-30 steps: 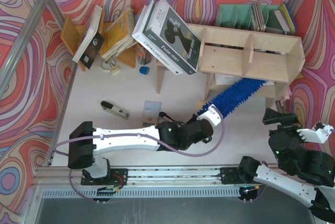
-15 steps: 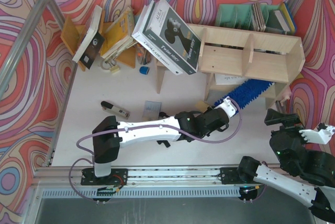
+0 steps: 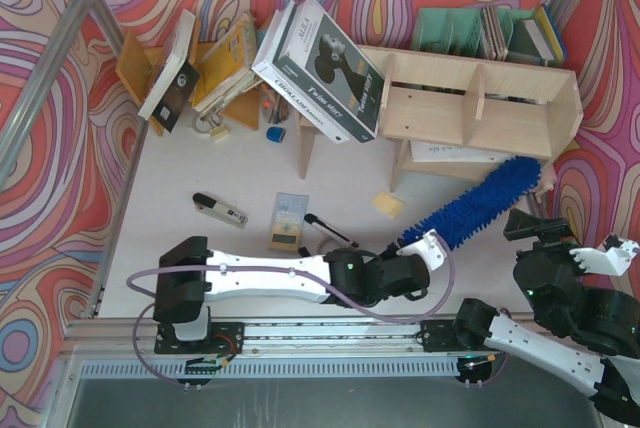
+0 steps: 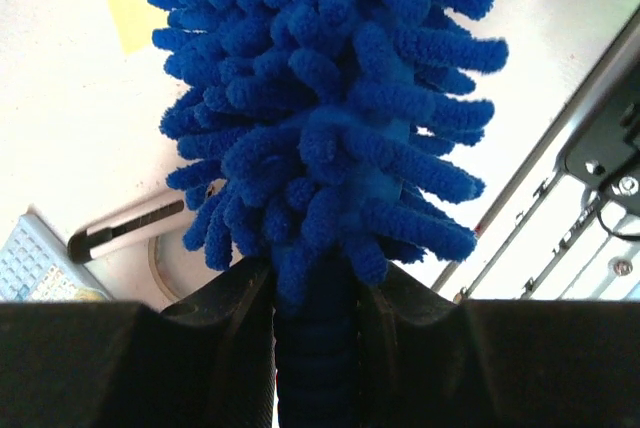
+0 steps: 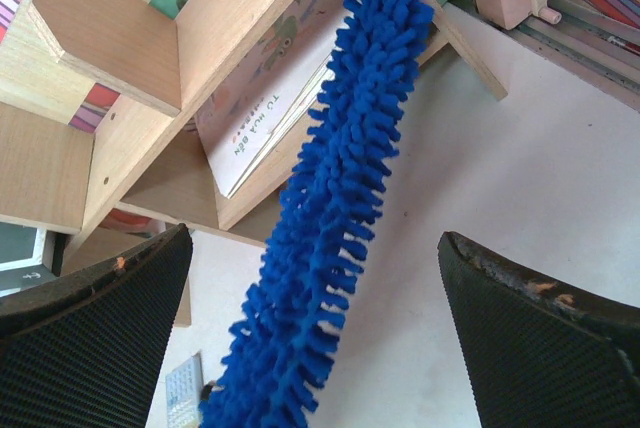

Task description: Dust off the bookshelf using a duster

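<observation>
Top external view: left gripper (image 3: 432, 247) low over the table (image 3: 200, 168), near the front edge and right of centre. Its jaws are clamped tight on the handle of the duster (image 3: 475, 203), just below the fluffy head. Duster slants away toward the right rear. Its tip sits at the lower right opening of the bookshelf (image 3: 480, 108), beside a booklet (image 3: 455, 153) lying in that compartment. Contact with the wood not clear. Right gripper (image 5: 312, 248) near the table's right front corner, jaws spread wide, holding nothing. Utility knife (image 3: 220, 210) and calculator (image 3: 288, 220) lie mid-table, left of the duster.
</observation>
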